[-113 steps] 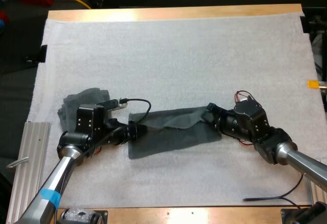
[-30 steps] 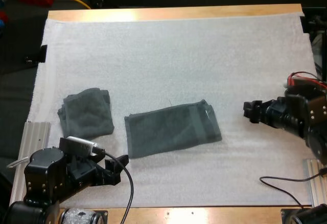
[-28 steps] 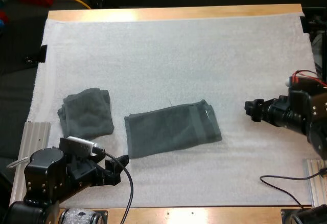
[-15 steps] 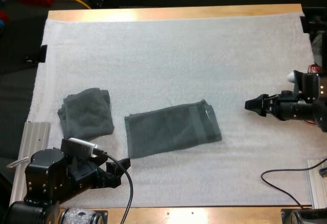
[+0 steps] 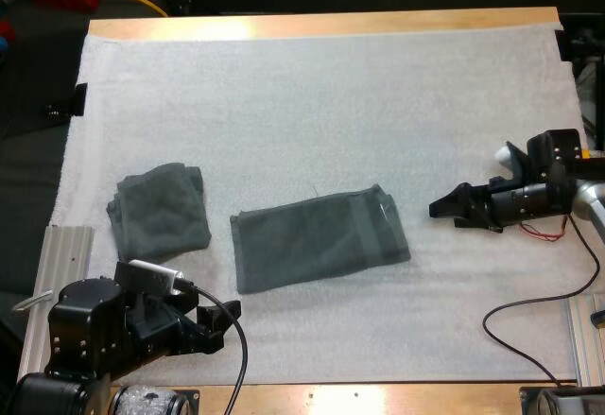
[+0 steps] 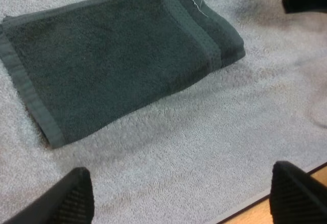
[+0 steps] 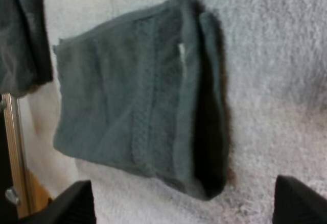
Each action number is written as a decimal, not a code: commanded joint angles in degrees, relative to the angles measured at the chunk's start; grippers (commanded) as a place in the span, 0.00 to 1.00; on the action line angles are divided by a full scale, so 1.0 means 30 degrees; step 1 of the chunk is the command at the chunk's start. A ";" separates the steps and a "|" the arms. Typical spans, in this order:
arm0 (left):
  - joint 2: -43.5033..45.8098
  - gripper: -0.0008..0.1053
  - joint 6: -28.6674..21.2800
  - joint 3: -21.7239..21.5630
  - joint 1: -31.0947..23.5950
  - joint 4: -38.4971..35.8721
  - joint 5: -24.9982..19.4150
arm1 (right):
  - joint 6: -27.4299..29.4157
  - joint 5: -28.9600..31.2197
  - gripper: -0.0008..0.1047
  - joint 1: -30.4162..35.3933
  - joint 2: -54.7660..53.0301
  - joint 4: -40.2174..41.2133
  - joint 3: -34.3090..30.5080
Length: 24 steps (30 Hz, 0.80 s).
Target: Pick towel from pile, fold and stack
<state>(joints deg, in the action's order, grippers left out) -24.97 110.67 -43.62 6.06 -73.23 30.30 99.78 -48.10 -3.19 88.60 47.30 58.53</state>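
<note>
At the lower left of the high view, the left claw (image 5: 219, 323) hangs high over the white mat (image 5: 331, 103). Its two fingers stand wide apart and hold nothing.

A bit farther in, near the middle of the picture, lies the folded towel (image 5: 319, 247). It is flat, long and a little slanted. To its left, apart from it, sits a lumpy towel (image 5: 161, 209).

At the right side, the right claw (image 5: 449, 215) points at the folded towel's right end, with bare mat between them. Its fingers are spread too, and empty.

I think the next job is one more fold, or a lift onto the other towel. To do it well, each claw should pinch all the layers at its end together, because the right end gapes a little. Lift low and keep the edges lined up.

Far off is the wooden table (image 5: 321, 24) edge.
</note>
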 commanded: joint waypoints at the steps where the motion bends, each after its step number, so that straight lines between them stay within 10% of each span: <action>1: 0.0127 0.65 -0.0078 -0.0128 0.0012 -0.0072 0.0139 | 0.0240 -0.0410 0.66 -0.0143 0.0381 -0.0069 0.0163; 24: 0.0127 0.65 -0.0078 -0.0128 0.0012 -0.0169 0.0139 | -0.5465 0.0345 0.66 -0.3732 0.4493 -0.7003 0.0222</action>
<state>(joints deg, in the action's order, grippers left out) -24.97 110.67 -43.62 6.06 -73.33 30.30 83.75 -46.99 -14.01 101.57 26.48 58.96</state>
